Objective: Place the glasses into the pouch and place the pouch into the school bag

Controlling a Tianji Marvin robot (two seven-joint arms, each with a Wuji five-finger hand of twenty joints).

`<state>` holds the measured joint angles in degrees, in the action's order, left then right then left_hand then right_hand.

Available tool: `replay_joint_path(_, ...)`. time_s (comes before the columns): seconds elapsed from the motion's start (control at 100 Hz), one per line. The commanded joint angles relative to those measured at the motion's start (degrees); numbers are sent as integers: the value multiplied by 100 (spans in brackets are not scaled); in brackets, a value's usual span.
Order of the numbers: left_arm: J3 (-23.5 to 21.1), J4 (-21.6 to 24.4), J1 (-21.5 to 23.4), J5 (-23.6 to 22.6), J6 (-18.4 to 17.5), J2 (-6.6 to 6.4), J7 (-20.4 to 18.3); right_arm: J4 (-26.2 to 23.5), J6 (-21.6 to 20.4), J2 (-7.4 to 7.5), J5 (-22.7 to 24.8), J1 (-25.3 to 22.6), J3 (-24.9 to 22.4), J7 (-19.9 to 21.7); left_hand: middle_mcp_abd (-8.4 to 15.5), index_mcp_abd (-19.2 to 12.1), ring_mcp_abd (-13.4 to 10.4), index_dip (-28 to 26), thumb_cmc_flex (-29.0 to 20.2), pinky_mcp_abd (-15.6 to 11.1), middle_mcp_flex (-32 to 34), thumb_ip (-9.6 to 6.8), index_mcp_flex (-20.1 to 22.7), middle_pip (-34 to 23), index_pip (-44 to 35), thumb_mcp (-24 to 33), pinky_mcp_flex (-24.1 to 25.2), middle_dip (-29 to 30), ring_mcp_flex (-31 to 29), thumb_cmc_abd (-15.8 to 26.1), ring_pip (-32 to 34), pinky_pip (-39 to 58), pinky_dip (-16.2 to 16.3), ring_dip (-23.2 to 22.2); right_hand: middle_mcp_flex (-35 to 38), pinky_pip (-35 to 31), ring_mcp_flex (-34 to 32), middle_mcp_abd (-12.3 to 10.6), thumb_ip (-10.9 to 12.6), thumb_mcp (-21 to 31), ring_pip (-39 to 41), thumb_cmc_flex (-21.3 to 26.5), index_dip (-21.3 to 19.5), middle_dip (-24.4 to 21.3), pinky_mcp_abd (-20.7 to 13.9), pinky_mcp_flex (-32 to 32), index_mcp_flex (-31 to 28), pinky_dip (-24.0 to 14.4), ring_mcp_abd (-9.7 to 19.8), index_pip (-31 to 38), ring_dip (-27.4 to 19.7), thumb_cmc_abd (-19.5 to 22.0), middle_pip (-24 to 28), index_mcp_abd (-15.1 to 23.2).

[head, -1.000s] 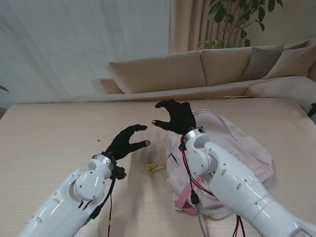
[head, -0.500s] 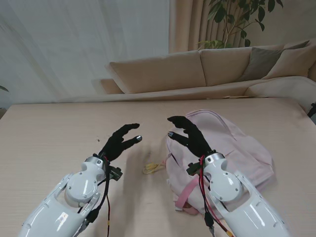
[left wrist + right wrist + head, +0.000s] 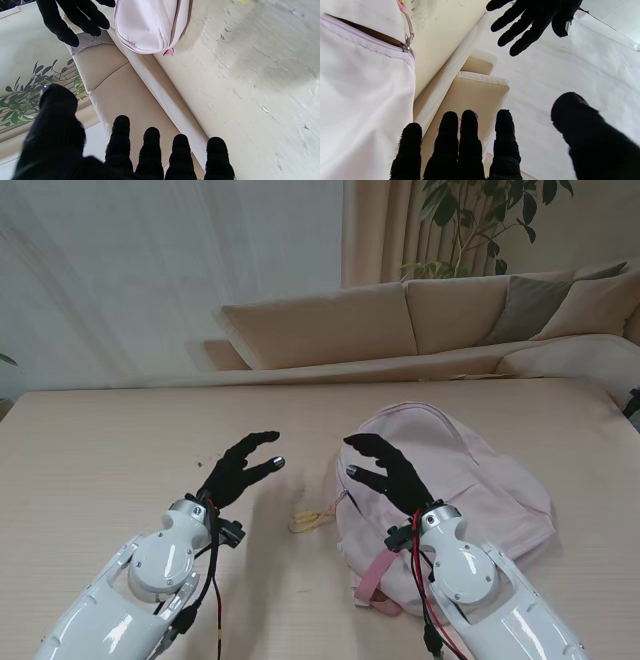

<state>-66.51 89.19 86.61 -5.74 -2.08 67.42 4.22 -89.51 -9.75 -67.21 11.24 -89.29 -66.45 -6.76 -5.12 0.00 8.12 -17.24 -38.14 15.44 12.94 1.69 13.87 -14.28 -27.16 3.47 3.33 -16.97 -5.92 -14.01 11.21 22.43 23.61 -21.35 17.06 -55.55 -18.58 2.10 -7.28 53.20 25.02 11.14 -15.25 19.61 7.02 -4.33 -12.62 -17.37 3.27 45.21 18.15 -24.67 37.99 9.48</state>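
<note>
Both black-gloved hands empty, fingers spread: left hand (image 3: 238, 468) over bare table, right hand (image 3: 385, 470) above pink fabric school bag (image 3: 480, 480), right. Glasses, pouch unseen; possibly already inside.

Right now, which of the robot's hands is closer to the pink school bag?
The right. The right hand hovers over the left edge of the school bag, fingers apart and empty. The left hand is off to the bag's left, over bare table, also empty.

Stand camera: high, looking down over pale wooden table (image 3: 100, 440). Wrist cameras: close behind black-gloved fingers (image 3: 150, 150), inverted; both share soft pink fabric backpack (image 3: 357, 87), beige sofa (image 3: 112, 95).
</note>
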Motion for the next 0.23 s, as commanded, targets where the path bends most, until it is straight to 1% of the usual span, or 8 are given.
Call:
replay_joint_path(0.0, 12, 37, 21, 0, -29, 24, -85, -63, 60, 11, 22, -62, 34, 121, 98, -132, -102, -68, -15, -38, -144, -169, 8, -102, 12, -29, 80, -55, 68, -20, 49, 244, -28, 14, -34, 124, 30, 27, -63, 60, -44, 151, 77, -76, -145, -56, 61, -68, 94, -65, -75, -52, -50, 54)
replay_joint_path(0.22, 43, -7, -7, 31, 8, 32, -96, -89, 95, 18, 100, -77, 45, 110, 110, -147, -103, -80, -34, -37, -162, -168, 19, -69, 0, -6, 79, -19, 85, -13, 65, 283, -36, 21, -47, 186, 59, 40, -54, -4, -19, 170, 72, -71, -147, -57, 51, -99, 88, -57, -62, -28, -37, 63)
